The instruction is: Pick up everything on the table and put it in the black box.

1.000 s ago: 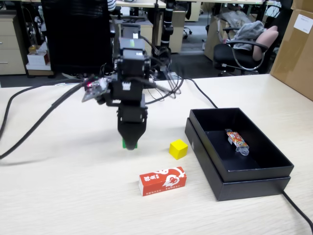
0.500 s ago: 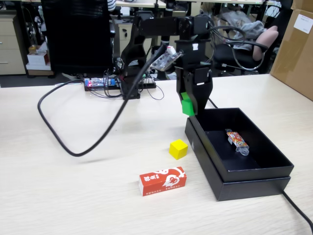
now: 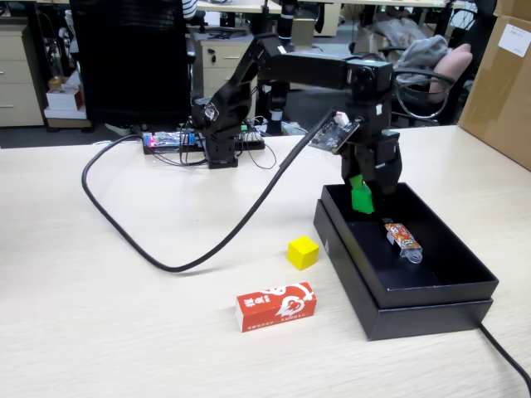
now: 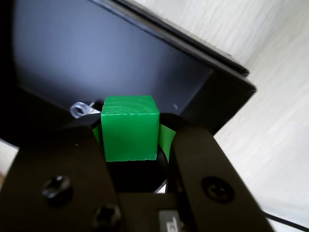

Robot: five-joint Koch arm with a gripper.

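- Gripper [image 3: 362, 201] is clamped on the green cube [image 4: 129, 126], jaws on two opposite faces; I see it over the black box [image 3: 452, 292] interior in the fixed view, near the back-left corner, clear of the floor.
- Cube looks like painted wood: rigid, light, flat faces. Grip looks square, I expect no slip.
- Yellow cube [image 3: 303, 252] sits on the table [image 3: 99, 332] just left of the box wall. Same handling, I'd say: pinch opposite flat faces from above.
- Red carton [image 3: 275, 306] lies flat, nearer the camera. Probably thin card, light, may crush. I'd take it across the short width mid-length, gentle squeeze.
- Orange-patterned wrapped item [image 3: 400, 235] already lies inside the box, right of the cube.
- Drop risk looks low: hard cube may bounce, walls should contain it.
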